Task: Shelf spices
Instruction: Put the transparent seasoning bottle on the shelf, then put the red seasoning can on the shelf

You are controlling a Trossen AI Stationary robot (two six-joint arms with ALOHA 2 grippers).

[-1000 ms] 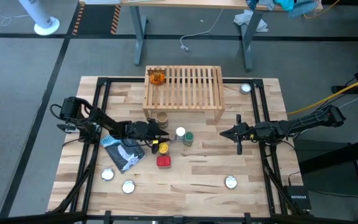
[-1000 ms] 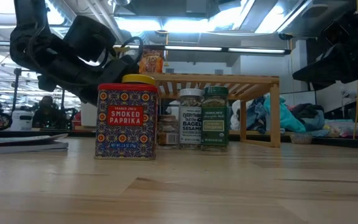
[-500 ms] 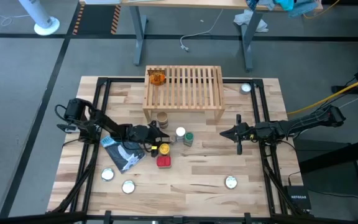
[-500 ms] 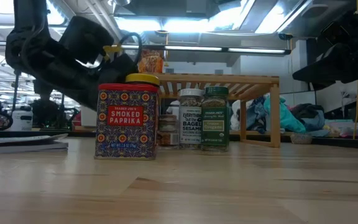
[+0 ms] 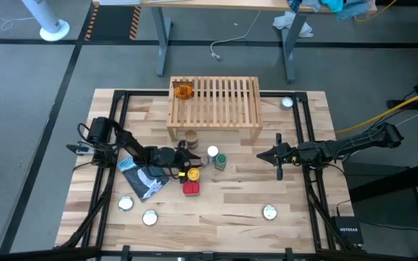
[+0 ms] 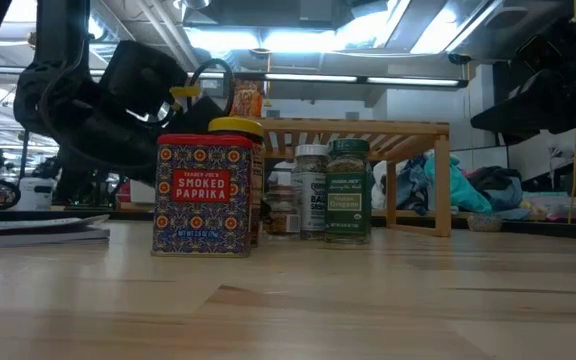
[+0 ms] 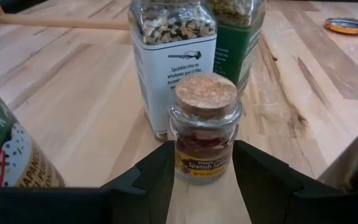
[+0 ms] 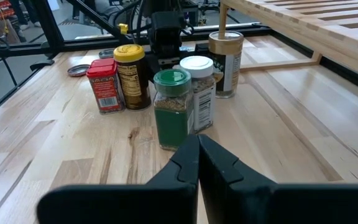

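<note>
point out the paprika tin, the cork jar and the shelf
paprika tin (image 6: 204, 195), low view, front label
cork jar (image 7: 206, 127), left wrist view, glass body under the cork
shelf (image 5: 216, 101), high view, slatted top

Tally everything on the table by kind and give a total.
Jars: 5 (yellow-lid jar, tan-lid jar, white-lid jar, green-lid jar, cork-stoppered jar)
Red tin: 1
Orange packet: 1
Silver discs: 4
Blue-and-white pouch: 1
Wooden shelf: 1
Total: 13
</note>
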